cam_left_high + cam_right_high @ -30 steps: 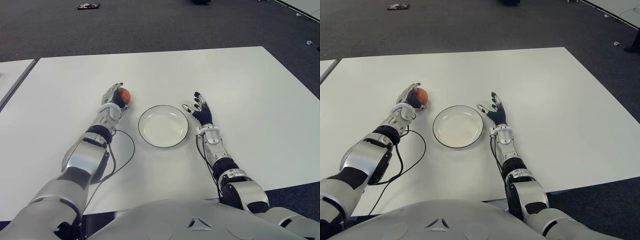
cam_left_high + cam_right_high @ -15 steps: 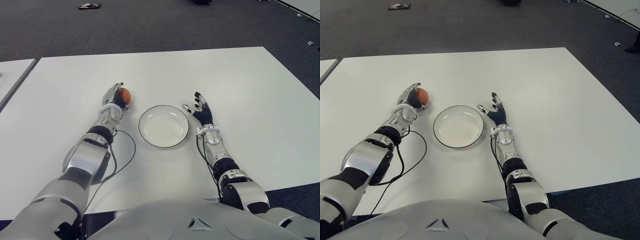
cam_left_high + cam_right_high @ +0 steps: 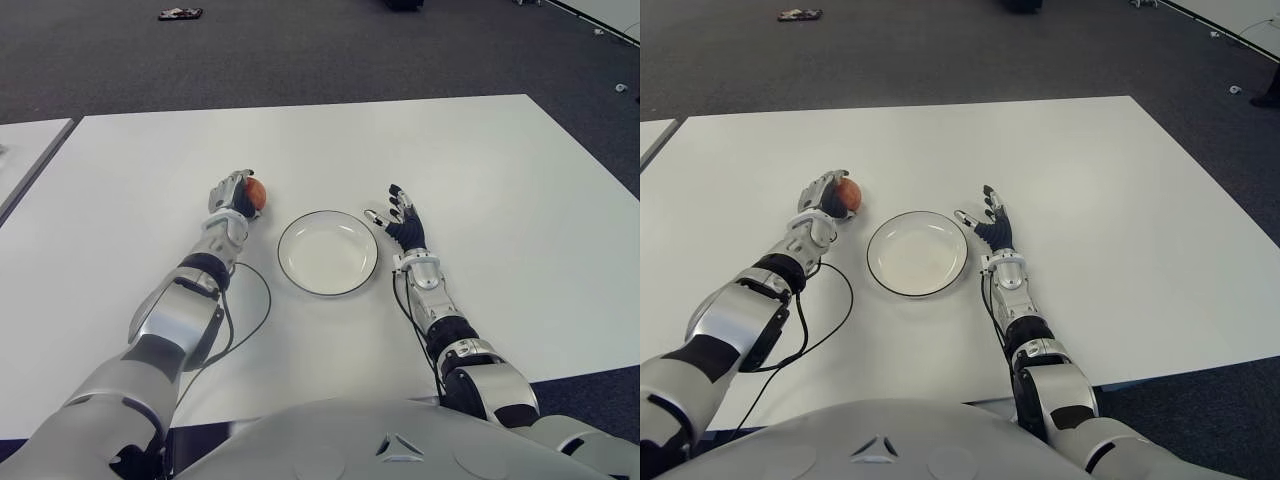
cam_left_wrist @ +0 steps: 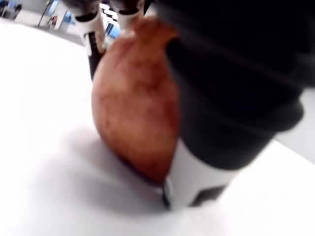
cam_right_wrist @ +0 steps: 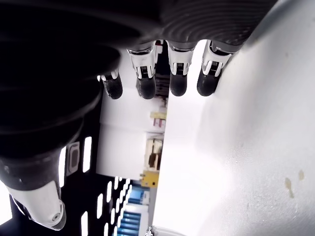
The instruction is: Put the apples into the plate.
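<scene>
A reddish-brown apple (image 3: 254,193) sits on the white table (image 3: 480,160), left of the white plate (image 3: 327,252) with a dark rim. My left hand (image 3: 236,194) is wrapped around the apple; the left wrist view shows the apple (image 4: 135,118) pressed against the palm, low on the table surface. My right hand (image 3: 399,222) shows just right of the plate, fingers spread and holding nothing. The plate holds nothing.
A black cable (image 3: 252,310) loops on the table beside my left forearm. A second white table (image 3: 25,150) edge shows at far left. Dark carpet (image 3: 300,50) lies beyond the table, with a small dark object (image 3: 178,13) on it.
My left hand with the apple has shifted slightly toward the plate and its fingers have closed more around the fruit. The right hand has stayed still.
</scene>
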